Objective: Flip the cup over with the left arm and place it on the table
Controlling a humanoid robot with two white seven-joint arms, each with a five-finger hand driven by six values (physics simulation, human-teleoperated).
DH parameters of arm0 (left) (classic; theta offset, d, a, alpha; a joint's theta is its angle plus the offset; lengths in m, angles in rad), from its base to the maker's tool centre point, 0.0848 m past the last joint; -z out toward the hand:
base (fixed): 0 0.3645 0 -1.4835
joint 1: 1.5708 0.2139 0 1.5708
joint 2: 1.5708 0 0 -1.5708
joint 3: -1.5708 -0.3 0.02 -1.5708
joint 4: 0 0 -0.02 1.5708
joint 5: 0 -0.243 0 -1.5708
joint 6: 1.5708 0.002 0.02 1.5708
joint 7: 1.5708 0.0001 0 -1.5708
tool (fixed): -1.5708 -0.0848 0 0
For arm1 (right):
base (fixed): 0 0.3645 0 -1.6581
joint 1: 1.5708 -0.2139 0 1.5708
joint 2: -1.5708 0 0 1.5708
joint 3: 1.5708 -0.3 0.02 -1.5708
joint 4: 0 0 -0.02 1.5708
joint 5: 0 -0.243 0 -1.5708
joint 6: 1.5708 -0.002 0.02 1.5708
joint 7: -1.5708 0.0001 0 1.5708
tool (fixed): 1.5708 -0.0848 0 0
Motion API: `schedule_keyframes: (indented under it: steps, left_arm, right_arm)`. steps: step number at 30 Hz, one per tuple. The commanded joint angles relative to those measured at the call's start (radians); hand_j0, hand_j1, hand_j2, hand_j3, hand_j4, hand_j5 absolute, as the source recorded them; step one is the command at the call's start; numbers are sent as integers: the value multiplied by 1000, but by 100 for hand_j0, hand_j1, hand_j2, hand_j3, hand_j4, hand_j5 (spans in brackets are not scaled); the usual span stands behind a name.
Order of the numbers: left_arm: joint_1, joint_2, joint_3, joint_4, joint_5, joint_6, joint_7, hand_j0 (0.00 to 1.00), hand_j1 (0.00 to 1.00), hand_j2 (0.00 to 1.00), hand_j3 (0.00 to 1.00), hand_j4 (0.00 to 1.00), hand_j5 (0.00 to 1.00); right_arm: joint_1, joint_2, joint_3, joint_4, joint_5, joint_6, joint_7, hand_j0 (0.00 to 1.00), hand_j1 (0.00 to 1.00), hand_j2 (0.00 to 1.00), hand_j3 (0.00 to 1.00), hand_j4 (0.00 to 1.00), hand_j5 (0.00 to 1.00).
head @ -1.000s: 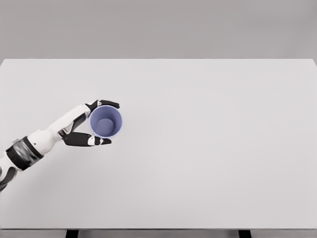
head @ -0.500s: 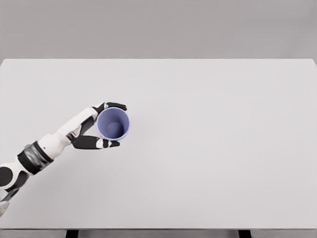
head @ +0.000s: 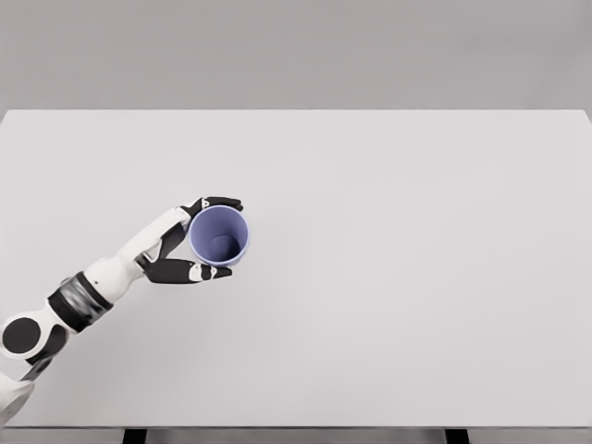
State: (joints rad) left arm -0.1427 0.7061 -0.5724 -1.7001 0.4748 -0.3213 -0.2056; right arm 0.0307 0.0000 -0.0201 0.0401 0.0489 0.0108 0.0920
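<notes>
1. Closest to the camera is the front edge of the white table [head: 388,370]. Two dark legs peek out under that edge, one toward the left and one toward the right.

2. The robot's left arm [head: 83,298] comes in from the bottom left corner. It is white, with a round black joint low down and a gray and black band at the wrist. It reaches up and to the right, over the table.

3. At the end of the arm is the left hand [head: 180,248]. Its dark fingers [head: 220,203] curl around the far side of a cup, and the thumb presses on the near side. The hand is wrapped around the cup and grips it.

4. The purple cup [head: 220,237] sits between the fingers and the thumb, in the left half of the table and about halfway back. Its open mouth faces up toward the camera, so you can look right down inside and see the bottom. I cannot tell if the cup is touching the table or is lifted a little above it.

5. Past the cup, the table runs on, flat and white, to its far edge.

6. Behind the table is a plain gray wall [head: 296,51].
</notes>
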Motion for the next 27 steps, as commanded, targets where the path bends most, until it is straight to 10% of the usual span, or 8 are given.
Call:
schedule_keyframes:
  steps: [1,27]
  left_arm:
    - [0,-19,0,17,2,-1,0,84,84,84,84,84,84]
    - [6,-57,0,45,-7,-2,-1,100,100,100,100,100,100]
  right_arm:
    - [2,0,0,1,0,0,0,100,100,100,100,100,100]
    - [0,0,0,0,0,0,0,100,100,100,100,100,100]
